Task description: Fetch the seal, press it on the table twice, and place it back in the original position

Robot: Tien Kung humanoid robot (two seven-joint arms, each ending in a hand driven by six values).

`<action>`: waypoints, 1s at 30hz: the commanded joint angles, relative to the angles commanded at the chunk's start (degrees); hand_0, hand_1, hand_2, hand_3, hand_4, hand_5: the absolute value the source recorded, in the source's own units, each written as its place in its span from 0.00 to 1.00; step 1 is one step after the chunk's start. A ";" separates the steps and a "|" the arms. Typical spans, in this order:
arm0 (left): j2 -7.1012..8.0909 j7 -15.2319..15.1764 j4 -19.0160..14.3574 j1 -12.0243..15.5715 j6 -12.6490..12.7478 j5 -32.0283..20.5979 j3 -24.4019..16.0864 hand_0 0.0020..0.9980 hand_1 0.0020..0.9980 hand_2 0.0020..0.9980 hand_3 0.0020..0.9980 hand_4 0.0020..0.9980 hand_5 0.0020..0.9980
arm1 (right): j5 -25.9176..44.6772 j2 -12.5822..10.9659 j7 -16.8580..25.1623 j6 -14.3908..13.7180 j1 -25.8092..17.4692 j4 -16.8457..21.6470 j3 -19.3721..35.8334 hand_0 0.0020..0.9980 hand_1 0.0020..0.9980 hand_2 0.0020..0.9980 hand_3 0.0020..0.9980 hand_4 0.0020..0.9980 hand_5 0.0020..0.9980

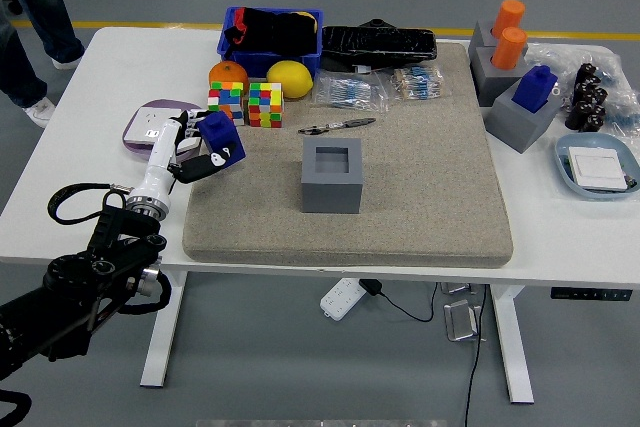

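While gripped in the left hand at the left edge of the grey felt mat, sits as a small blue seal, blocky and hard-looking, tilted a little rather than standing square. Pinched between white fingers curled round its left side and a dark thumb tip under its lower right corner. Hard to tell whether touching the mat or raised just above it.

Judged rigid and light, likely moulded plastic, with flat smooth faces that could slip under a loose pinch. Not fragile by the look of it. Best taken across two opposite flat sides of the upper body, leaving the stamping face underneath clear. Needs holding upright so that the face meets the surface flat when pressed.

Near the mat's centre, well apart from the hand, stands a grey square holder with an empty square recess in its top, probably the seal's home. Calls for a snug, square entry there, so any tilt may jam it on the rim.

Behind the hand: two colourful puzzle cubes, an orange, a lemon, a blue bin, a pen. To the left of the hand, a flat purple-rimmed tray on the white desk. At the far right, more grey holders with another blue seal and orange seals.

Right hand not visible.
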 joint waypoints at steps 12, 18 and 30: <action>1.49 7.11 -12.76 -3.91 -4.76 11.73 0.08 0.82 0.51 0.41 0.68 0.63 0.00 | 0.51 -0.46 -0.03 0.18 0.66 0.08 -1.50 0.81 0.70 0.69 0.65 0.80 0.47; 0.97 8.89 -14.18 -5.69 -6.19 12.62 2.00 0.82 0.51 0.41 0.67 0.62 0.00 | 1.01 -0.80 0.01 0.29 0.95 0.33 -2.62 0.81 0.70 0.69 0.65 0.80 0.47; -0.21 11.14 -11.83 -8.44 -9.46 10.30 5.38 0.82 0.51 0.41 0.67 0.63 0.00 | 1.00 -0.88 0.01 0.27 0.73 0.30 -2.66 0.81 0.70 0.69 0.65 0.80 0.47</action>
